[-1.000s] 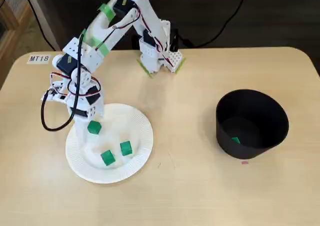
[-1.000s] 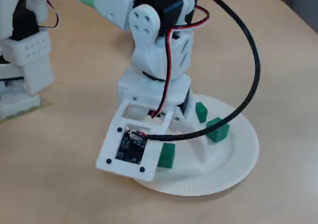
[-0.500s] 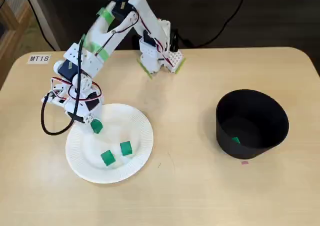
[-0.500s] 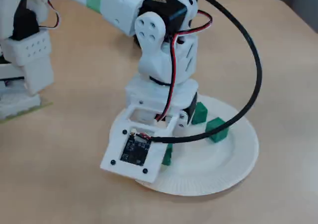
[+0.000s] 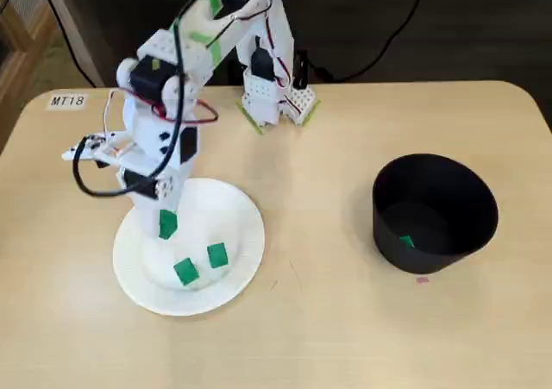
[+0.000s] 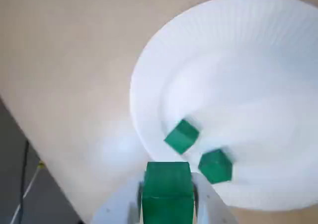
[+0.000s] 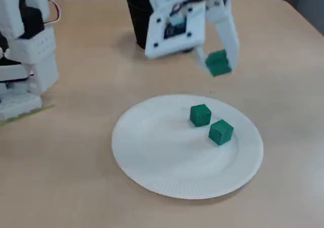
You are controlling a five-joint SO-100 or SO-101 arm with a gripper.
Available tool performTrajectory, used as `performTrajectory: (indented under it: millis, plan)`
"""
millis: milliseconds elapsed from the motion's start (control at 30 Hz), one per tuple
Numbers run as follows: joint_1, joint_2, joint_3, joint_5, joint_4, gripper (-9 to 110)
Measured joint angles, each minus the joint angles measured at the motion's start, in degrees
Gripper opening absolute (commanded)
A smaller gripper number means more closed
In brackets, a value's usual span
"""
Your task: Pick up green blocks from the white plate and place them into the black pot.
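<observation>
hand (image 6: pixel 168 196) clamps green block (image 6: pixel 167 186); white plate (image 6: pixel 258 80) holds 2 loose blocks (image 6: pixel 182 136) (image 6: pixel 215 166)

A pale wooden table (image 5: pixel 345 337) with rounded corners filled most of a fixed view, evenly lit, with soft shadows. A white label (image 5: pixel 66 101) reading MT18 lay near its upper left corner. Behind the far edge the room was dark, and a black cable (image 5: pixel 404 20) ran down at upper right. Tan floor (image 5: pixel 65 61) showed at upper left.

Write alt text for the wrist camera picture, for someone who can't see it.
A small green cube is pinched between two white fingers at the bottom edge, above a round white paper plate holding two more green cubes on a tan table.
</observation>
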Motion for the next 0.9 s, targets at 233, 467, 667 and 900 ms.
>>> performTrajectory:
  millis: [233, 467, 667, 900]
  plan:
    - [-21.4, 12.4, 0.0, 11.4, 5.0, -2]
    - [-46.3, 19.8, 12.7, 20.8, -7.4, -2]
    - [-53.2, 24.8, 32.0, 18.0, -26.9, -2]
    - [-56.2, 25.4, 43.3, 15.4, -40.4, 1]
